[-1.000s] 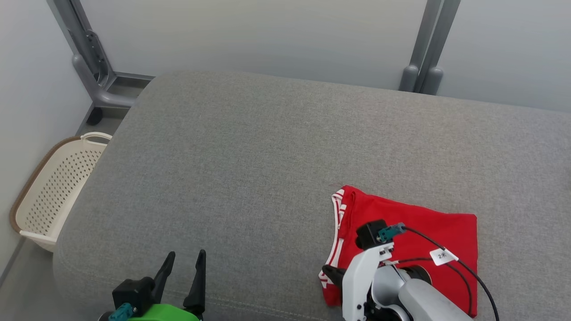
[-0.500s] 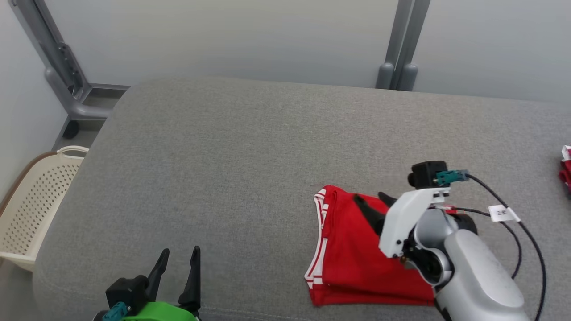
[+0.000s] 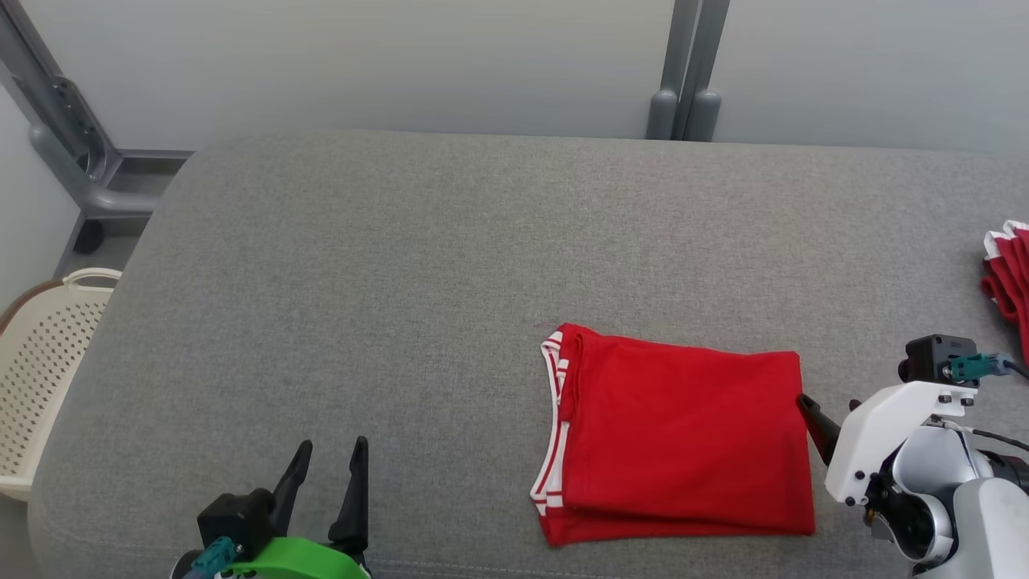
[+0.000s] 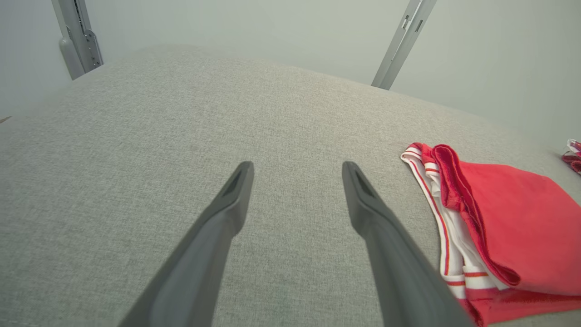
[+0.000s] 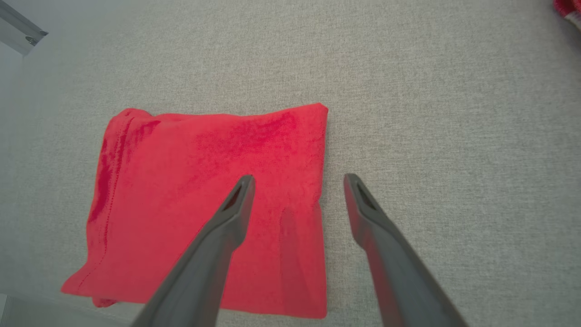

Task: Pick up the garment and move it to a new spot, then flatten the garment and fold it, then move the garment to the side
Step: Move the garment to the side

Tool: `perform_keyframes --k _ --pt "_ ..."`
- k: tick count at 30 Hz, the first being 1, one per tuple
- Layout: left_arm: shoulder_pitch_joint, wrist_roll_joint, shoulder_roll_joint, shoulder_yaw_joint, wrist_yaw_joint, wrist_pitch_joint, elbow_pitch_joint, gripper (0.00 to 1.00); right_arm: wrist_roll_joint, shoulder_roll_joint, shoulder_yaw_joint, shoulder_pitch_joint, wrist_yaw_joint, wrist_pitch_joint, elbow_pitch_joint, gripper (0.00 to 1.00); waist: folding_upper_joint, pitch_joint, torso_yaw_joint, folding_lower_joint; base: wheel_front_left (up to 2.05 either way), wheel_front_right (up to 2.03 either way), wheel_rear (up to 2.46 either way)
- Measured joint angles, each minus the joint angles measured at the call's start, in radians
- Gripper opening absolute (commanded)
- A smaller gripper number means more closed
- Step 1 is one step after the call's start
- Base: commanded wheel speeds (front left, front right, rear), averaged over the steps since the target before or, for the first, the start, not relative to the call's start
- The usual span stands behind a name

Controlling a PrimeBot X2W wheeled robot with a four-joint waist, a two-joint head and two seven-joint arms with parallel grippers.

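Observation:
The garment (image 3: 675, 434) is a red piece with white-striped trim, lying folded into a flat rectangle on the grey cushion (image 3: 402, 281). My right gripper (image 3: 830, 412) hovers open just off its right edge, holding nothing. In the right wrist view that gripper (image 5: 298, 179) straddles the garment's (image 5: 204, 195) right edge, with one finger over the cloth and the other over bare cushion. Far to the left near the front edge, my left gripper (image 3: 332, 446) stands open and empty. The left wrist view has the same gripper (image 4: 297, 168) over bare cushion, with the garment (image 4: 508, 227) off to its right.
A cream perforated basket (image 3: 40, 378) stands on the floor off the cushion's left end. Another red and white cloth (image 3: 1009, 273) lies at the far right edge. Grey metal posts (image 3: 687, 72) rise behind the cushion against the pale wall.
My right gripper opened, let go of the garment's front left part, and drew back to the right, off the cloth. The head camera turned right. The left gripper shifted slightly right.

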Motion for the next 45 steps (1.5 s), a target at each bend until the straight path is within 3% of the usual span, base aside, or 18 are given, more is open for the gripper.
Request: perform_keyframes --k 5,22,23,25,26,36,45 --pt "-0.021 0.005 0.0 -0.006 0.0 0.0 0.001 1.0 -0.005 0.001 -0.029 -0.001 0.0 0.002 0.028 1.0 0.0 0.023 0.004 0.0 0.0 0.0 0.0" --pt "-0.027 0.021 0.01 0.003 -0.001 0.0 -0.014 1.0 0.041 0.0 -0.071 -0.079 0.0 -0.091 0.313 1.0 -0.0001 0.064 0.053 0.0 0.0 0.0 0.0" --pt "-0.027 0.021 0.01 0.002 -0.001 0.0 -0.015 1.0 0.039 0.0 -0.073 -0.085 0.0 -0.096 0.327 0.82 0.0 0.067 0.056 0.0 0.0 0.0 0.0" --pt "-0.029 0.022 0.01 0.001 -0.001 0.0 -0.016 1.0 0.036 -0.001 -0.077 -0.099 0.0 -0.11 0.351 0.14 -0.0001 0.072 0.061 0.0 0.0 0.0 0.0" --pt "-0.029 0.024 0.01 0.001 -0.001 0.0 -0.016 1.0 0.033 -0.001 -0.077 -0.105 0.0 -0.116 0.365 0.0 -0.0001 0.074 0.065 0.0 0.0 0.0 0.0" --pt "-0.027 0.034 0.009 0.012 0.002 0.0 -0.031 1.0 0.006 -0.002 -0.072 -0.137 0.001 -0.171 0.434 0.0 -0.0001 0.057 0.077 0.0 0.0 0.0 0.0" --pt "-0.025 0.044 0.006 0.02 0.009 0.0 -0.061 1.0 -0.109 0.001 -0.074 -0.228 0.0 -0.193 0.433 0.0 0.0 0.036 0.051 0.0 0.0 0.0 0.0"
